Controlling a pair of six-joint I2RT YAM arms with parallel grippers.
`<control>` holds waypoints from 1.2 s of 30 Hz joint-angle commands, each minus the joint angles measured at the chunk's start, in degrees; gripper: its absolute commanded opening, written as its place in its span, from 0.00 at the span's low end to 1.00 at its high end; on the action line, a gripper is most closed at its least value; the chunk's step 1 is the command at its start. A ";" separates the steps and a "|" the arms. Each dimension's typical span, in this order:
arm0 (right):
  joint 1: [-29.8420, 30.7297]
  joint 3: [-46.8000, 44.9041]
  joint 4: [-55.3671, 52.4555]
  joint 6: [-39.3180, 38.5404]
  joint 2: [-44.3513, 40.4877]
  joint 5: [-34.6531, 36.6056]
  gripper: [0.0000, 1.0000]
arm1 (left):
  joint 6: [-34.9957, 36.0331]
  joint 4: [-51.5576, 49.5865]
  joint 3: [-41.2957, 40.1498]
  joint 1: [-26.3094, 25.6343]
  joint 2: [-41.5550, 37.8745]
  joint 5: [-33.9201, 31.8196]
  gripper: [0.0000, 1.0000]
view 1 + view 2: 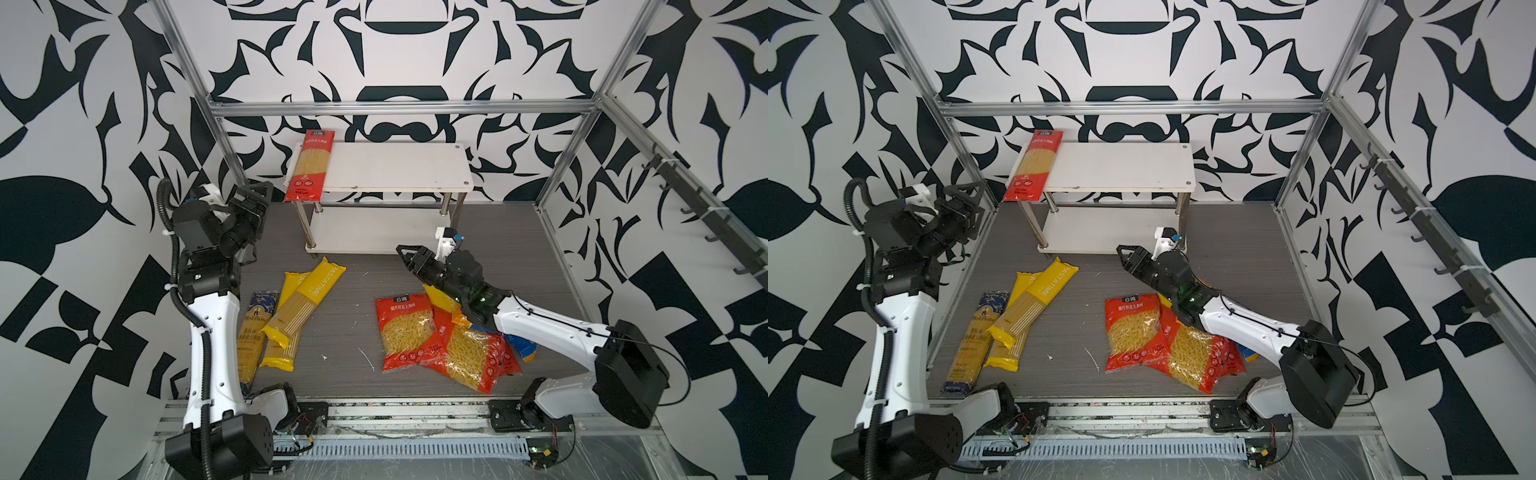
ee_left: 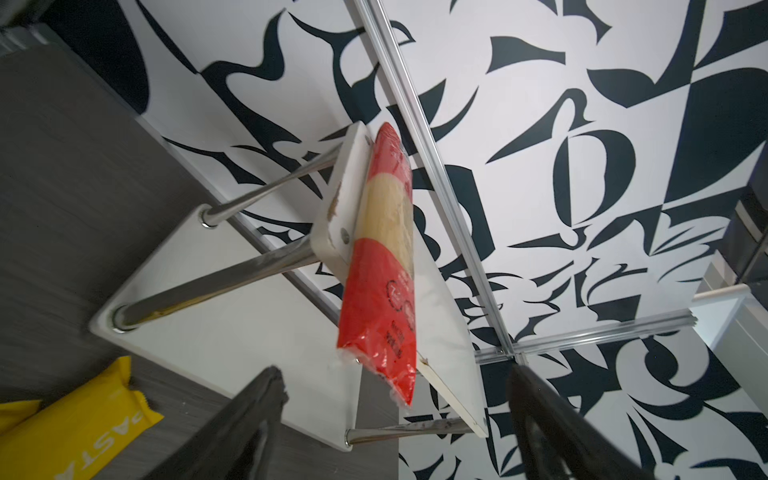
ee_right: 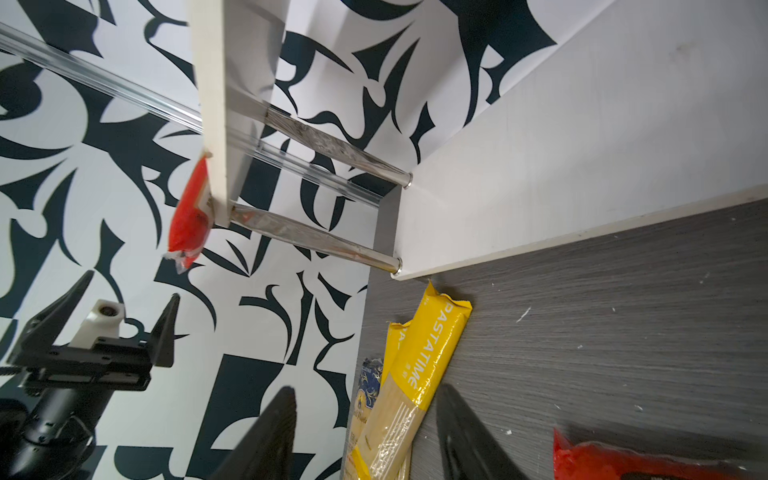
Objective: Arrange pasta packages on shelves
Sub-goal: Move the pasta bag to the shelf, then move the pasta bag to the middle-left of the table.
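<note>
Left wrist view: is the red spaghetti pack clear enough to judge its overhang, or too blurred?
Left wrist view: the red spaghetti pack is fairly sharp, faint sheen on its wrapper; only the left gripper's fingers are blurred. Right wrist view: the pack's end is soft. In both top views: even light, its overhang past the top shelf shows clearly.

Light: bright, even, diffuse; shadows faint. Glare: streaks on chrome legs (image 2: 216, 287). Focus: top views sharp; wrist views soft, near fingers (image 2: 249, 415) blurred.
</note>
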 commanded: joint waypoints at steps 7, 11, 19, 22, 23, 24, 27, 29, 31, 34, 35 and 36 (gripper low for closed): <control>3.93 2.69 -1.42 -1.41 7.05 -2.17 0.50 | 10.28 -10.90 -10.60 0.34 -5.66 -9.87 0.81; 8.11 2.90 0.79 0.25 12.69 0.33 0.49 | 10.49 -10.86 -19.09 0.08 -7.76 -11.94 0.81; 15.57 10.04 4.09 5.72 26.42 4.31 0.51 | 12.15 -11.01 -29.54 -6.23 -9.22 -19.92 0.81; 17.29 14.01 5.88 9.28 32.29 4.87 0.52 | 12.15 -10.64 -32.06 -8.70 -8.92 -22.03 0.82; 17.82 15.52 6.37 9.89 33.94 5.22 0.53 | 12.23 -10.64 -32.61 -9.35 -9.06 -22.65 0.82; 18.32 16.97 6.18 10.25 35.22 5.72 0.53 | 12.52 -10.64 -32.86 -9.75 -9.23 -23.07 0.82; 19.79 21.91 3.59 10.28 38.26 7.92 0.57 | 13.40 -11.30 -33.10 -10.19 -10.18 -24.19 0.82; 20.36 25.49 1.59 10.65 40.60 8.49 0.59 | 14.07 -11.93 -32.71 -10.17 -10.61 -24.58 0.82; 20.73 28.45 0.05 12.10 42.93 8.51 0.60 | 14.34 -12.12 -32.45 -10.21 -10.99 -24.46 0.82; 21.21 32.08 -0.48 14.27 46.15 8.43 0.60 | 14.52 -12.30 -32.16 -10.21 -11.16 -24.00 0.82; 21.27 33.55 -1.46 14.66 47.14 8.34 0.60 | 14.61 -12.46 -31.95 -10.21 -11.24 -23.84 0.82; 21.27 34.58 -1.66 15.05 47.95 8.29 0.60 | 14.61 -12.48 -31.81 -10.19 -11.41 -23.71 0.83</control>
